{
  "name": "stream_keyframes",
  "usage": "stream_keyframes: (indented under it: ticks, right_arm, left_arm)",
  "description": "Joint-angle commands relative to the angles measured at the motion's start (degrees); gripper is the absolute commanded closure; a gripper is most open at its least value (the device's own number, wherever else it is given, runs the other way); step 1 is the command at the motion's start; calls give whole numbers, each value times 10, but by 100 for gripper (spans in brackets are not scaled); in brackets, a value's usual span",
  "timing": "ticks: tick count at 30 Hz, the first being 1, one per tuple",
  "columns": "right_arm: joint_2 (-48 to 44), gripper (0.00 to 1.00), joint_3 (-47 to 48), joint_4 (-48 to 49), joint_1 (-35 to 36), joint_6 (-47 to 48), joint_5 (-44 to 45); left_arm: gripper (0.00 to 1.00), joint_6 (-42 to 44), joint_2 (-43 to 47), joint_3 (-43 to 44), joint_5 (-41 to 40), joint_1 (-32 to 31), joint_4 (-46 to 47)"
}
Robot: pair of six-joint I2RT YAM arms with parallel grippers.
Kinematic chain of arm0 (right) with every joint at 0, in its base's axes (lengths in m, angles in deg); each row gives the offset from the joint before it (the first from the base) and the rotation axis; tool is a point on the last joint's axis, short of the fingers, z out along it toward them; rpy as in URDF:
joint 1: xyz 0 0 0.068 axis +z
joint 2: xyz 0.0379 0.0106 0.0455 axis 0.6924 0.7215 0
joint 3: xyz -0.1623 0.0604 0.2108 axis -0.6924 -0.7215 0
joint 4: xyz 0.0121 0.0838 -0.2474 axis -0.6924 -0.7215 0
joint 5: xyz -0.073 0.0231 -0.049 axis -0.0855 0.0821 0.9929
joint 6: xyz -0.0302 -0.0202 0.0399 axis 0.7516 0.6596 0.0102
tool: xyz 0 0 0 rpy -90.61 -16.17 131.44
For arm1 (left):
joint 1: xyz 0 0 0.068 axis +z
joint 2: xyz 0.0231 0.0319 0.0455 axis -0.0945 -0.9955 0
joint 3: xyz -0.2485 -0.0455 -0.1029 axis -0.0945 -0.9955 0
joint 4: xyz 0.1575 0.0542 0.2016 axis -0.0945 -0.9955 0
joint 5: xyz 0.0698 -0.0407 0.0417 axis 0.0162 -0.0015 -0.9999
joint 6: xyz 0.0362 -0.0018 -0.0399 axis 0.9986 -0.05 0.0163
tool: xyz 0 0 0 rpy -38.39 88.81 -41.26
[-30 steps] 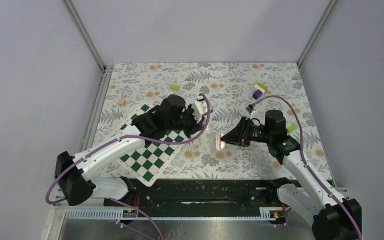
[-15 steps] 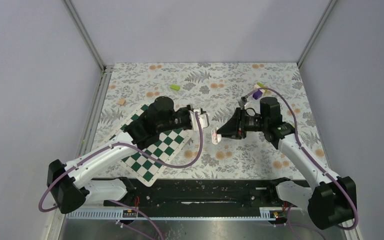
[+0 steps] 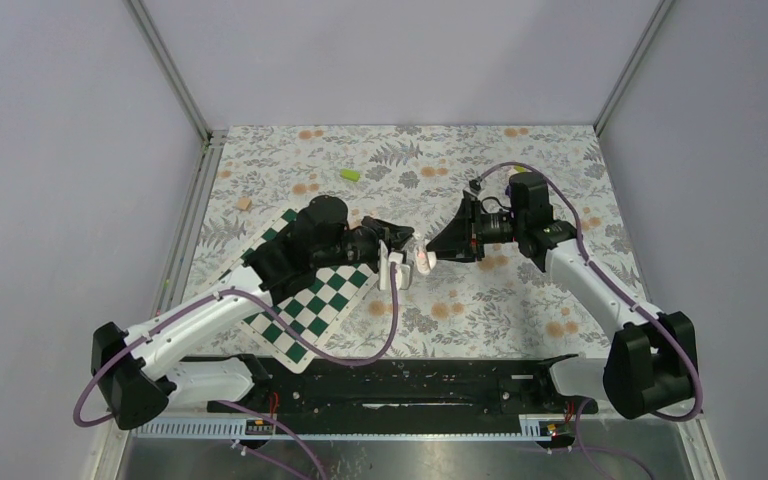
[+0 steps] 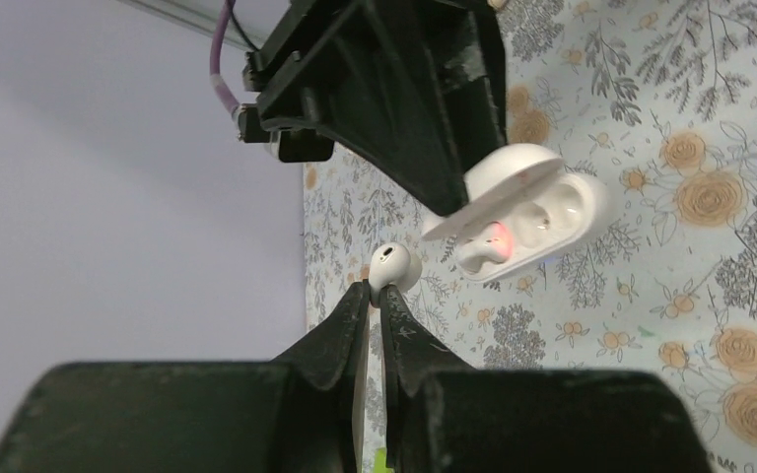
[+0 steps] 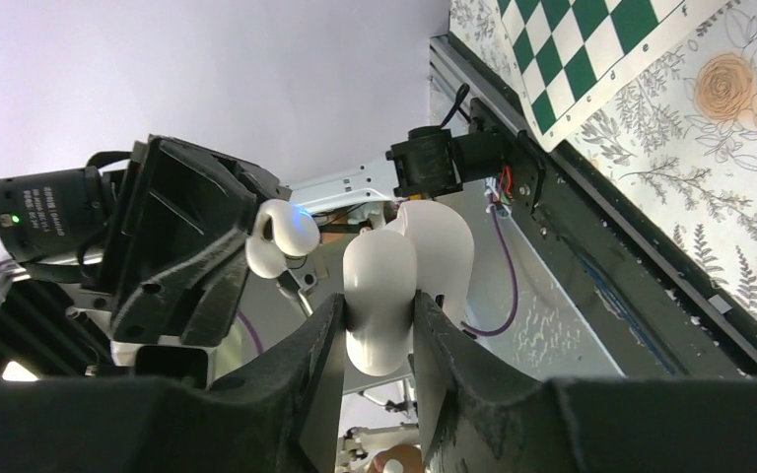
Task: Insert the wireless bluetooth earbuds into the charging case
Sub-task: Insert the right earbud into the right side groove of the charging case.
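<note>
Pinching small white earbud [image 4: 394, 266] barely in left gripper [image 4: 377, 296], beside white rounded plastic charging case [image 4: 527, 212] clamped in right gripper [image 5: 379, 320]; risking slip on misaligned entry.

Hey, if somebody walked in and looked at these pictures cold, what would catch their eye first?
The meeting over the middle of the floral table: the left gripper pinches a white earbud just short of the open charging case, which the right gripper clamps with its lid up and an orange light glowing inside. Next, the green-and-white chessboard mat on the table's left side.
</note>
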Motion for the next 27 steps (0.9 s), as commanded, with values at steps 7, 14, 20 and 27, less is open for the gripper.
stream_keyframes:
  ticks: [7, 14, 20, 27]
  right_arm:
    - [19, 100, 33, 9, -5, -51, -39]
    - [38, 100, 67, -53, -6, -23, -34]
    - [39, 100, 65, -53, -5, -26, -35]
    - [39, 100, 65, -53, -6, -27, -38]
  left_arm:
    - [100, 107, 31, 35, 11, -20, -65]
    - [100, 152, 29, 42, -39, -56, -93]
    - [100, 186, 16, 44, -98, -83, -100]
    - [100, 201, 10, 44, -121, -94, -101]
